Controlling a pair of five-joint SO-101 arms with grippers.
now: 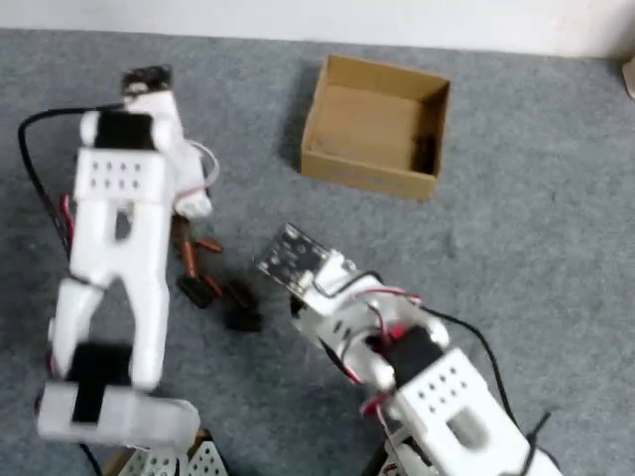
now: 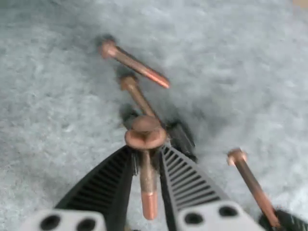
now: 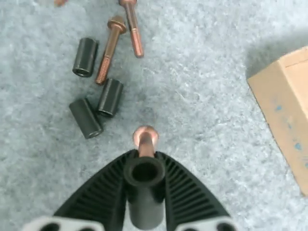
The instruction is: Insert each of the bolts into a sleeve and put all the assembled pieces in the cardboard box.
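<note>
Short of the cardboard box (image 1: pixel 369 177), well apart from its near wall, the right gripper (image 3: pixel 145 156) was clamped on a black sleeve (image 3: pixel 144 192). A copper bolt head (image 3: pixel 145 136) showed just past the sleeve's far end, so this looked like an assembled piece ready for the box. Farther from the box, the left gripper (image 2: pixel 147 150) pinched a bare bolt (image 2: pixel 146 134) by its shank, just under the head. Around them, also well apart from the box, loose sleeves (image 3: pixel 110 96) and loose bolts (image 3: pixel 109 48) lay on grey carpet (image 1: pixel 536 228). To drop the piece well, the right arm would probably need to keep the sleeve level so the bolt did not slide out. It should then let go low over the box's open top, not at its rim.
</note>
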